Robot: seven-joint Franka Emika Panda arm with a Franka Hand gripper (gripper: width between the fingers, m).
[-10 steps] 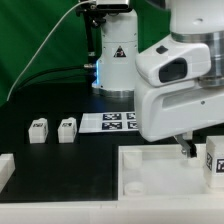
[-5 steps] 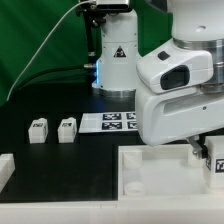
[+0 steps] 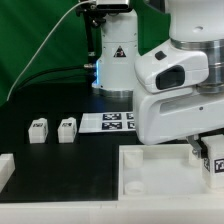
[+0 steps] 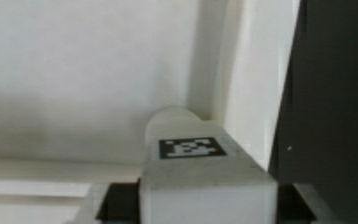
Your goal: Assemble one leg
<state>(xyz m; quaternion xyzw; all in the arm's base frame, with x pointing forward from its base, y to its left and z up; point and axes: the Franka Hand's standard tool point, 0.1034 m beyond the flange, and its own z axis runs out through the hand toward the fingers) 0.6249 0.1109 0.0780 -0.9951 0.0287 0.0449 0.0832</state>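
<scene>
My gripper [image 3: 204,153] is shut on a leg [image 3: 214,160], a small white block with a black-and-white tag. It holds the leg low over the right end of the big white tray-like panel [image 3: 150,172]. In the wrist view the held leg [image 4: 197,160] stands between my dark fingers [image 4: 123,202], tag facing the camera, close to the panel's raised rim [image 4: 247,70]. Two more legs [image 3: 38,130] [image 3: 67,128] lie on the black table at the exterior view's left. My arm's white body leaves most of the panel's far edge in view.
The marker board [image 3: 112,120] lies behind the panel, partly hidden by my arm. A white tagged stand with a blue light [image 3: 114,62] rises at the back. A white part [image 3: 5,170] sits at the exterior view's left edge.
My arm has hardly moved. The gripper has closed on the leg. The loose legs have not moved.
</scene>
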